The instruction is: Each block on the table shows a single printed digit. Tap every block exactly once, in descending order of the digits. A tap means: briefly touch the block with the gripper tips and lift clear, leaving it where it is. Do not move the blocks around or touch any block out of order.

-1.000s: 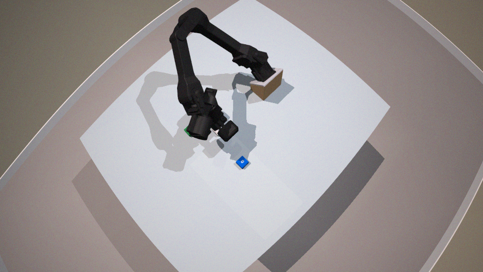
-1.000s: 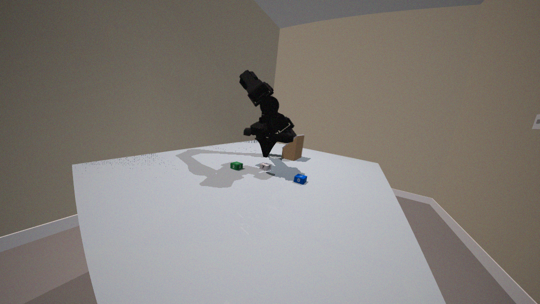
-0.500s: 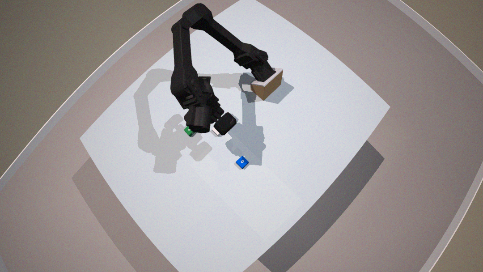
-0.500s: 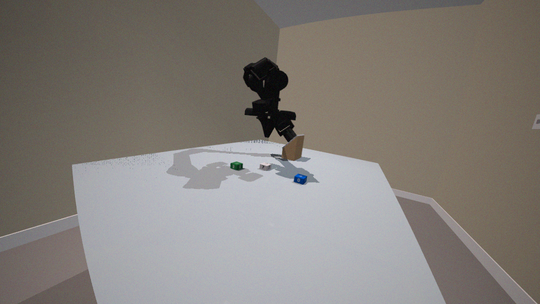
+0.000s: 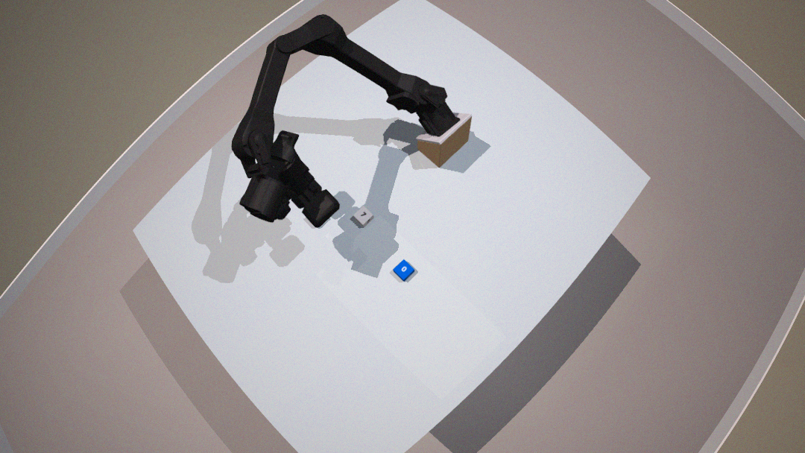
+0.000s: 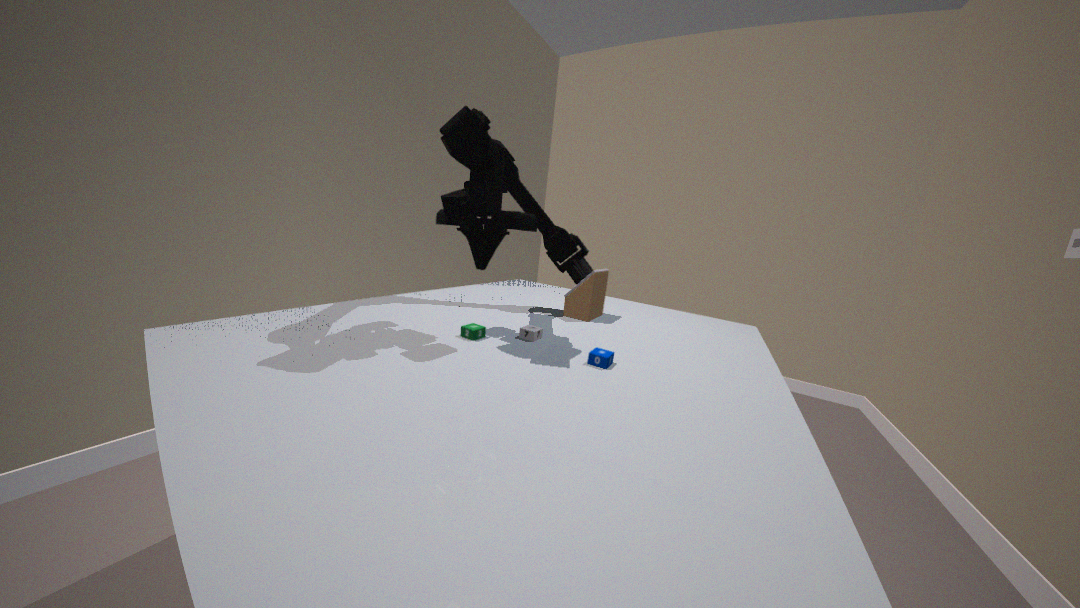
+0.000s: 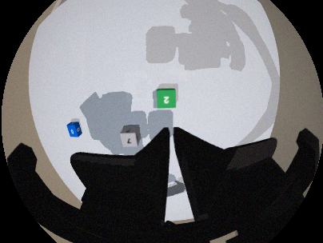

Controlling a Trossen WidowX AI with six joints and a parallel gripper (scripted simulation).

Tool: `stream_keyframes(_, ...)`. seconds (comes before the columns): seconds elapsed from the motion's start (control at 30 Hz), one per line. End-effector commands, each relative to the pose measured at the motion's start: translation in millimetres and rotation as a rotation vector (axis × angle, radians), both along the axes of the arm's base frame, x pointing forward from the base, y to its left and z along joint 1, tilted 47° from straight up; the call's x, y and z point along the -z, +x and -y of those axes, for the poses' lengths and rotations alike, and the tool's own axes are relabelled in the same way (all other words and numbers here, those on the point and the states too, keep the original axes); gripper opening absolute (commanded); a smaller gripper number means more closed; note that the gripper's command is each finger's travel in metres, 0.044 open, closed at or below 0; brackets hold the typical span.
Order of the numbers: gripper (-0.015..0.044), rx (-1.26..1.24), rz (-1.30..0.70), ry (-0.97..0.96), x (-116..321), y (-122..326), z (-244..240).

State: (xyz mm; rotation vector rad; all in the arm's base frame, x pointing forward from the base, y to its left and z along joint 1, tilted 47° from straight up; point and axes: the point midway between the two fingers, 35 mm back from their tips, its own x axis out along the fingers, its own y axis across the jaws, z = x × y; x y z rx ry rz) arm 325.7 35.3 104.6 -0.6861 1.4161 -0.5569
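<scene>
The white-grey block with a 7 [image 5: 363,216] [image 6: 531,333] [image 7: 129,138] sits on the table in the arm's shadow. The blue block with a 0 [image 5: 403,270] [image 6: 600,358] [image 7: 73,129] sits to its right in the exterior view. The green block with a 2 [image 6: 473,331] [image 7: 166,98] sits to the left of the 7 block there; in the top view the arm hides it. My gripper [image 6: 481,267] [image 7: 170,132] is shut with nothing between its tips. It hangs well above the table, over the area of the green block, which shows just beyond the tips in the wrist view.
A brown wedge-shaped stand [image 5: 453,141] [image 6: 586,299] bears the arm's base at the back of the white table [image 5: 534,185] [image 6: 491,468]. The arm and its shadows spread over the table's back and left parts.
</scene>
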Motion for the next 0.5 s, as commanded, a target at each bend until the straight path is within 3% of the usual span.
stream_keyframes(0.0, 0.002, -0.009, 0.001, -0.002, 2.7, 7.1, 8.8)
stream_keyframes(0.17, 0.002, -0.009, 0.004, -0.007, 48.4, 12.8, 58.1)
stream_keyframes(0.47, 0.002, -0.008, 0.005, -0.008, 50.9, 12.9, 60.9)
